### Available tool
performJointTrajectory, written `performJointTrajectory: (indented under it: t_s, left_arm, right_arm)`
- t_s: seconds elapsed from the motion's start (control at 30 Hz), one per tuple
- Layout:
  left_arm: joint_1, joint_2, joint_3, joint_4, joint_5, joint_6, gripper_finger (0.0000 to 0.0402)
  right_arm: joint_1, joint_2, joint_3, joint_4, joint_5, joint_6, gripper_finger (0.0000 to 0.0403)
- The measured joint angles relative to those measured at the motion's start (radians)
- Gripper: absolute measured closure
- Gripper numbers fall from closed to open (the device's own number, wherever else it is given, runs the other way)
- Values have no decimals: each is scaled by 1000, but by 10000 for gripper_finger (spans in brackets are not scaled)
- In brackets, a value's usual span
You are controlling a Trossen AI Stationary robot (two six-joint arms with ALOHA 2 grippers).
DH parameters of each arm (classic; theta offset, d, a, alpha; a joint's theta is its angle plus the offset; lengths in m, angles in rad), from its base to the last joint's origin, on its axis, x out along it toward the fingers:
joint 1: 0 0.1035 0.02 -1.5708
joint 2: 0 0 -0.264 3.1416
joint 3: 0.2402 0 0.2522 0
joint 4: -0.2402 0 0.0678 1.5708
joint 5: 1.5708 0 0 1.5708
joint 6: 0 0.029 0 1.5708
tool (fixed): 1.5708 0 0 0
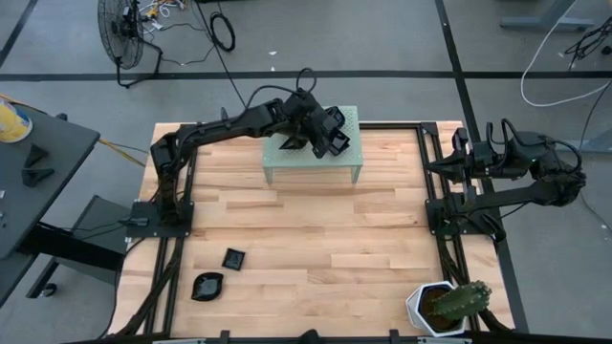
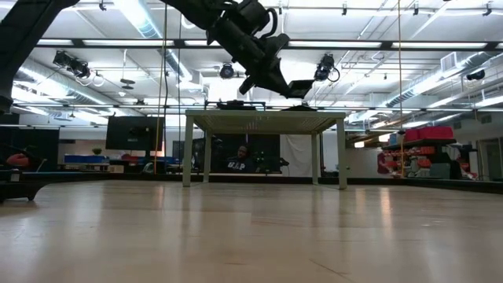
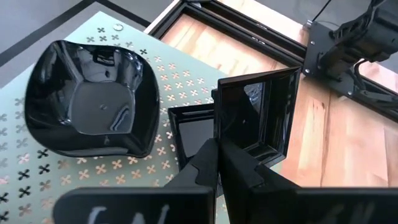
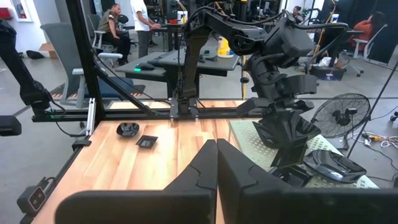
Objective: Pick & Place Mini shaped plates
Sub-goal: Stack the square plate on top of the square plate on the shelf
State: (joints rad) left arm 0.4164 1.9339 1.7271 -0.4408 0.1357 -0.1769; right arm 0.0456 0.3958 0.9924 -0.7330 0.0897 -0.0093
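My left gripper [image 3: 216, 144] is over the pale green perforated stand [image 1: 311, 164] at the table's far middle, shut on a square black mini plate [image 3: 256, 112]. In the low view that plate [image 2: 299, 88] hangs above the stand's top [image 2: 263, 115]. Two more black plates lie bottom down on the stand: a rounded square one [image 3: 87, 102] and a square one [image 3: 191, 134] just under the gripper. Two other plates [image 1: 234, 258] [image 1: 207, 285] lie on the table near its front left. My right gripper [image 4: 216, 148] waits shut at the table's right edge [image 1: 445, 167]. My left gripper pinches the square plate's raised rim [image 3: 219, 132] between its two fingers, at one side of the plate. The fingers slant down from the table's left. The plate is lifted clear of the stand and stands tilted up, its hollow side toward the wrist camera.
A white hexagonal pot with a cactus [image 1: 448, 306] stands at the front right corner. Black frame rails [image 1: 430, 182] run along the table's left and right sides. Bare wood lies between the stand and the front edge.
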Motion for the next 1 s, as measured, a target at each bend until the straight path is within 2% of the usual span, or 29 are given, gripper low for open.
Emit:
performJointTrajectory:
  t_s: [1.0]
  left_arm:
    - [18, 23, -1, -4, 24, -21, 388]
  right_arm:
    - [0, 0, 0, 0, 0, 0, 399]
